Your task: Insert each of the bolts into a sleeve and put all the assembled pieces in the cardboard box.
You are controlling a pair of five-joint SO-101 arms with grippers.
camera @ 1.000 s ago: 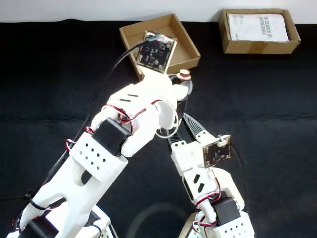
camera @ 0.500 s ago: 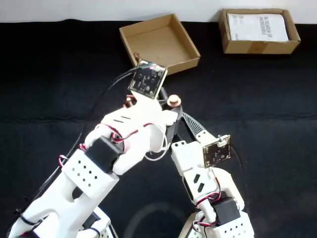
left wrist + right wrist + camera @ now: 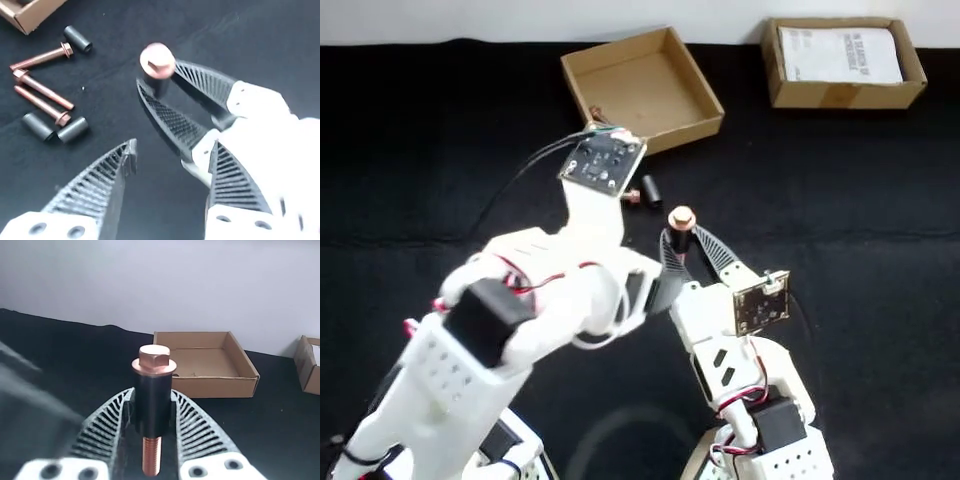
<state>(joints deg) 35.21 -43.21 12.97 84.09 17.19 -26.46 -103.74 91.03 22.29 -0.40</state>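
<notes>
**A:** The right gripper [image 3: 152, 402], what has it got?

**B:** Its fingers are pinched on a black sleeve [image 3: 152, 390], held upright. A copper bolt [image 3: 154, 360] runs through it, with the head sitting on top and the threaded end poking out below.

**A:** Where is that over the table [image 3: 860, 200]?

**B:** Near the middle of the black cloth, well short of the cardboard box [image 3: 640, 88], which lies at the far edge.

**A:** And the left gripper [image 3: 172, 150]?

**B:** Spread wide, with nothing between its fingers. It is close to the right gripper, and the held piece is just beyond its tips.

**A:** What about the rest of the parts?

**B:** Three loose bolts [image 3: 42, 90] lie on the cloth near a corner of the cardboard box. One has its head just beside a loose sleeve [image 3: 77, 39], and the other two lie side by side. Two more sleeves [image 3: 72, 130] lie close together by those two bolts.

**A:** Anything else?

**B:** A second box [image 3: 843, 62] with a printed sheet in it, at the far edge of the table and well apart from the first
</notes>
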